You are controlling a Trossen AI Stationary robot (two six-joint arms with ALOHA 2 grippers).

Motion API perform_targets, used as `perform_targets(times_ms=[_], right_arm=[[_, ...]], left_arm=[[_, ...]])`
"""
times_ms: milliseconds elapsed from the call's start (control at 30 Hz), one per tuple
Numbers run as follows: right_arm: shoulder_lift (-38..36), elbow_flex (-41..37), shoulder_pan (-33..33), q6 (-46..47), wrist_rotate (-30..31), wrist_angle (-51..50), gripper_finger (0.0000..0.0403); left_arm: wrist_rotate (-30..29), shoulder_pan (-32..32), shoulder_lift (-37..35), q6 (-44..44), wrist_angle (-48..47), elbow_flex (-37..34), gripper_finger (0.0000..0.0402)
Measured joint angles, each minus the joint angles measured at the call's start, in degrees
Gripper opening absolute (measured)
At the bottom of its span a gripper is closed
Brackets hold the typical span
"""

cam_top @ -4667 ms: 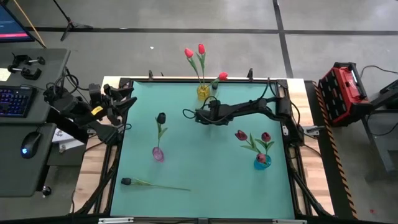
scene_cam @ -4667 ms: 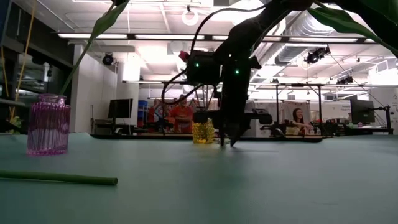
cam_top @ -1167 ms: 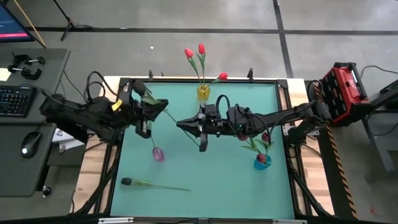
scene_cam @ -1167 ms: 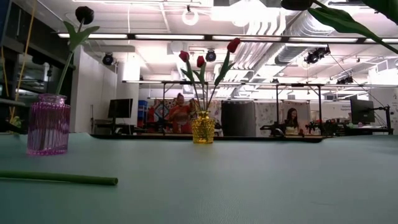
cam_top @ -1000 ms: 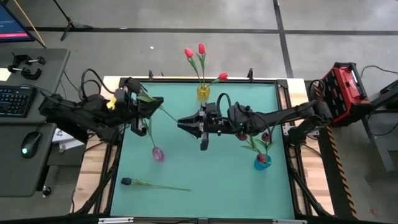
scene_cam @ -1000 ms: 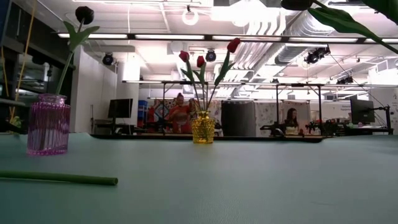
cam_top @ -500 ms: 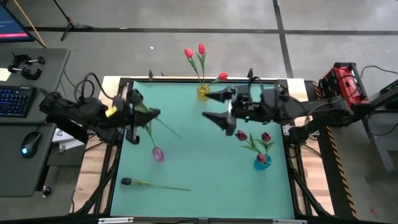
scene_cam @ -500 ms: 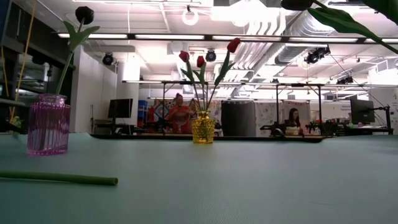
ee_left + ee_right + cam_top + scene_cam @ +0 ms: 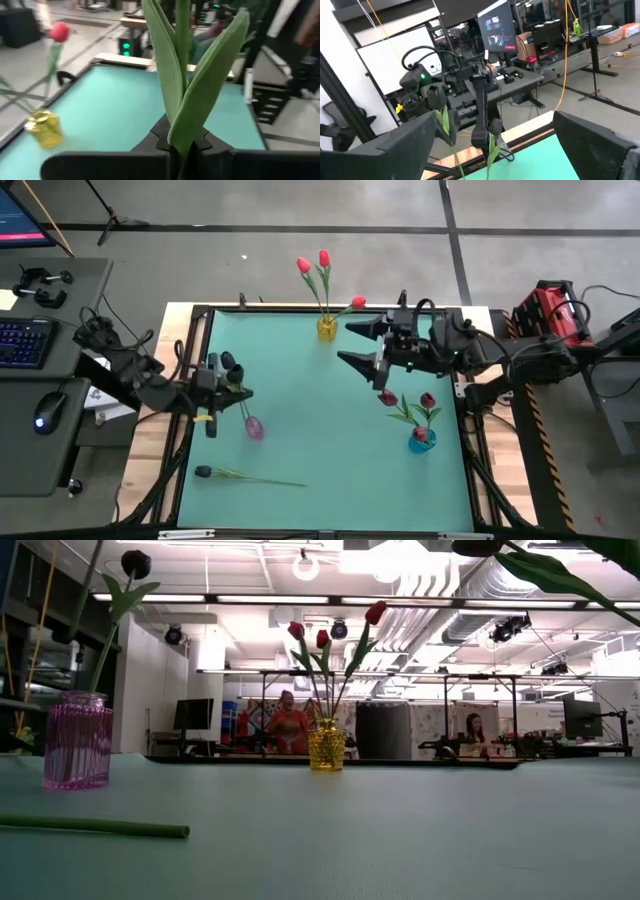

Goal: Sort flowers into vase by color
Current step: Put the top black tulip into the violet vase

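Note:
My left gripper [image 9: 214,390] is at the table's left side, shut on a flower [image 9: 238,395] whose stem and two long leaves [image 9: 185,75] rise past its fingers; the head is out of the wrist view. The pink vase [image 9: 254,427] stands just beside it on the near side and holds a near-black tulip [image 9: 136,562]. A thin stem [image 9: 88,585] slants above that vase's mouth. My right gripper [image 9: 362,343] hangs open and bare near the far edge, beside the yellow vase [image 9: 327,328]. My left gripper pinches the flower's stem where the leaves start [image 9: 181,145] between its two shut fingers. The fingers reach in about level from the table's left and lie across the stem. The flower is lifted clear of the table.
The yellow vase [image 9: 326,746] holds three bright red tulips. A blue vase [image 9: 421,438] at the right holds three dark crimson tulips. Another dark-headed flower [image 9: 240,476] lies flat near the front left, with its stem end [image 9: 150,830] showing in the low view.
My right gripper has opened, let go of the flower and drawn back up toward the far right. My left gripper has carried the flower toward the table's left and near edge, turning so that the flower, which stretched toward the middle, now stands by the pink vase.

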Motion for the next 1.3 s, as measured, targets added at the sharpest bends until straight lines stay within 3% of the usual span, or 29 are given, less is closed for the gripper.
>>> perform_targets(times_ms=[167, 367, 533, 1033, 1300], right_arm=[[0.4, 0.0, 0.0, 0.0, 1.0, -0.1, 0.0387], [0.6, 0.0, 0.0, 0.1, 1.3, -0.1, 0.0387], [0.6, 0.0, 0.0, 0.1, 1.4, -0.1, 0.0387], [0.6, 0.0, 0.0, 0.2, 1.8, -0.2, 0.0387], [0.6, 0.0, 0.0, 0.0, 2.9, -0.2, 0.0387]], left_arm=[[-2.5, -0.5, -0.1, 0.0, 0.6, -0.9, 0.0], [-4.0, -0.5, -2.9, -2.9, 7.5, -9.4, 0.0], [-5.7, -0.5, -6.4, 0.4, 14.5, -14.0, 0.0], [-6.8, -2.6, -9.5, 0.8, 12.2, -17.8, 0.0], [-5.8, -3.2, -8.4, -6.1, 7.8, -17.8, 0.0]])
